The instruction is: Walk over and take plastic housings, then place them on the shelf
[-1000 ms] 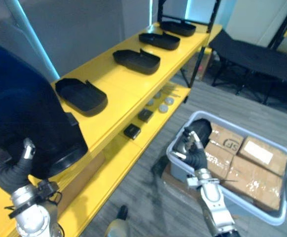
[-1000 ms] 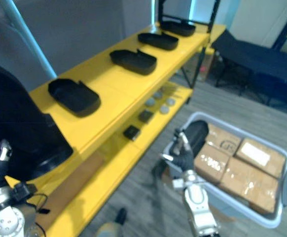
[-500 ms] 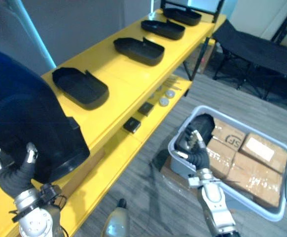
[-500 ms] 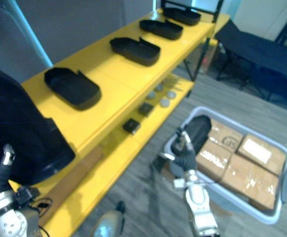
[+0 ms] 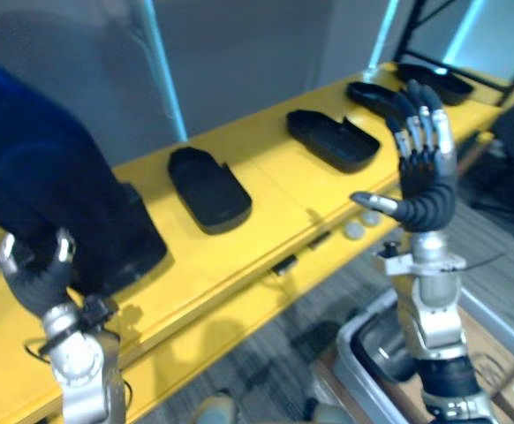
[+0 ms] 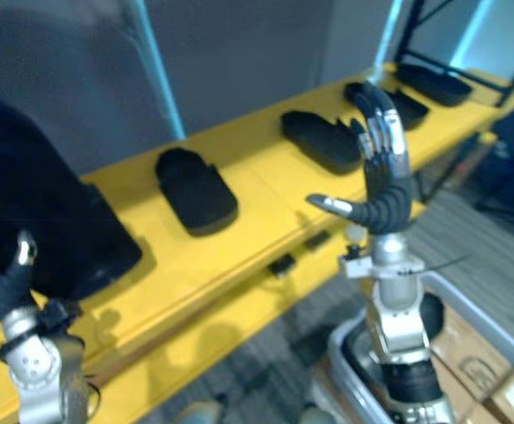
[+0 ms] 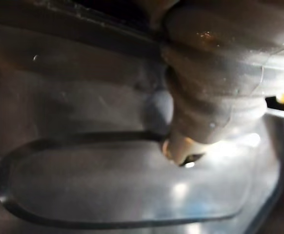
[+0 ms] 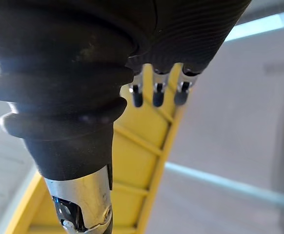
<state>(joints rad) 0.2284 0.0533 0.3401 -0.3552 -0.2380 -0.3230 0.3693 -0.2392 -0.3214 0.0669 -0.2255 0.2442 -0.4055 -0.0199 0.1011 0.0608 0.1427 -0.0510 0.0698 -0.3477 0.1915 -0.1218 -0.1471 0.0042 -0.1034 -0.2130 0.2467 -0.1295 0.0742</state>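
The fingers (image 5: 61, 249) of the left hand (image 5: 34, 284) curl up over the near rim of a big black housing (image 5: 54, 203) and are clamped on it, their silvery tips showing against its wall. In the left wrist view the thumb (image 7: 180, 146) presses on the smooth inside of that shell. This held housing is at the near end of the yellow shelf (image 5: 266, 225), low against the top board; I cannot tell whether it rests there.

The fingers (image 5: 420, 124) of the right hand (image 5: 427, 190) are straight, close side by side and pointing up, with the thumb (image 5: 372, 201) stuck out sideways, and they hold nothing. The hand is raised in front of the shelf's edge. In the right wrist view the same fingers run straight out, with yellow framing beyond them.

Along the top board lie four more black housings, each apart from the next: the second housing (image 5: 208, 187) near the held one, the third housing (image 5: 332, 140) past it, then the fourth housing (image 5: 374, 92) and the fifth housing (image 5: 434, 81) at the far end. On the lower board are small round pieces (image 5: 354, 231) and a small dark piece (image 5: 283, 265).

Below the right arm stands a grey bin (image 5: 356, 364) with a dark rounded thing (image 5: 389, 349) in its near corner, too unclear to name, and cardboard boxes (image 6: 464, 331) beside it
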